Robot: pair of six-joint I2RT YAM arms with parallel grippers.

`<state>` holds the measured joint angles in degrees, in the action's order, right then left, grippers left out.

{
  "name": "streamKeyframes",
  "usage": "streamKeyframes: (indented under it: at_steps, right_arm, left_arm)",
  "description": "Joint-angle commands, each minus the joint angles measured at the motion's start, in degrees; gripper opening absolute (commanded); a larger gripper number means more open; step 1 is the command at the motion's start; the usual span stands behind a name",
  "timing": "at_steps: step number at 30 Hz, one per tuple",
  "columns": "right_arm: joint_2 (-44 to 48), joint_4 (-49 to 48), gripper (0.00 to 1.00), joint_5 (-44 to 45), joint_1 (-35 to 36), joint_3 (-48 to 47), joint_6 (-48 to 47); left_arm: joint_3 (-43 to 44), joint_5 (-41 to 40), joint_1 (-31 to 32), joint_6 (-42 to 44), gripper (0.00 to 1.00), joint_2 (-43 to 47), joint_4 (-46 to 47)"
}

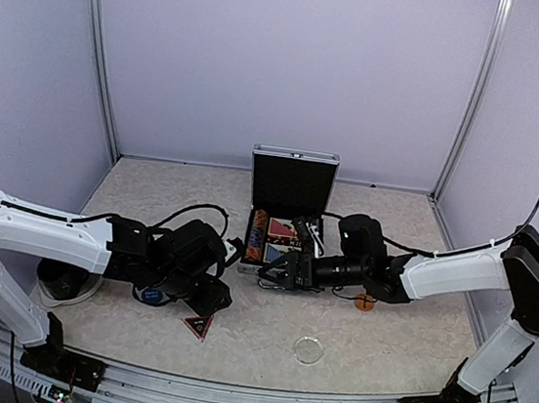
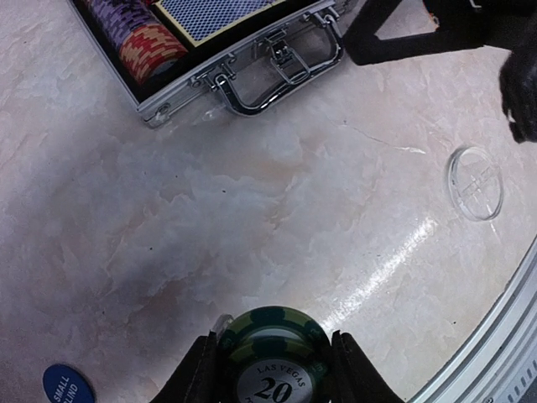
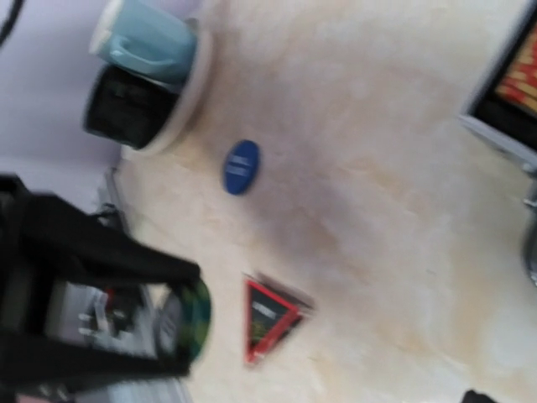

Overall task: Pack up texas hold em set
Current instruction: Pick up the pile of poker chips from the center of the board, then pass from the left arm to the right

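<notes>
Texas hold em set (image 1: 291,189) is mostly home already, silver briefcase (image 2: 193,84) sits open mid-table (image 2: 252,210) with chip rows (image 2: 138,38) and a blue-backed deck (image 2: 210,13) in it. Left gripper (image 2: 270,382) is pinched on a short stack of green chips (image 2: 273,340), top one reads 20, held above the table off the case's front-left corner and apart from it. Right gripper (image 1: 279,270) hangs at the case's front edge, jaws spread wide, nothing in them as far as I can see. Loose on the table: blue button (image 3: 242,166), triangle marker (image 3: 268,319), orange button (image 1: 365,303)

Handling guess: those chips are hard and slick, each one light, but a stack wants to shear and fan out. Fingers on opposite rims like here looks right imo, squeezing mid-stack and keeping it level. The case itself I'd take by the handle (image 2: 277,75)
</notes>
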<state>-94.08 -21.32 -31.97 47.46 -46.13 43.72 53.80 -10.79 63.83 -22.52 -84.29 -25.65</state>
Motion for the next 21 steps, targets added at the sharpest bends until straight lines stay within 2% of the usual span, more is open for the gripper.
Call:
streamKeyframes:
  at_steps: [1, 8, 21]
  right_arm:
    - [-3.1, -10.3, 0.98, -5.0, 0.3, -0.5, 8.0]
    - [-10.4, -21.8, 0.9, -9.6, 0.8, -0.4, 17.5]
    - [-17.7, -29.5, 0.81, -14.2, 4.4, -3.2, 23.6]
  left_arm:
    - [1.9, 1.6, 1.6, 1.8, 0.26, 2.0, 0.9]
    - [3.4, 0.0, 4.0, 2.3, 0.26, 1.9, 0.3]
    - [4.7, -1.7, 5.9, 2.9, 0.26, 0.5, 0.3]
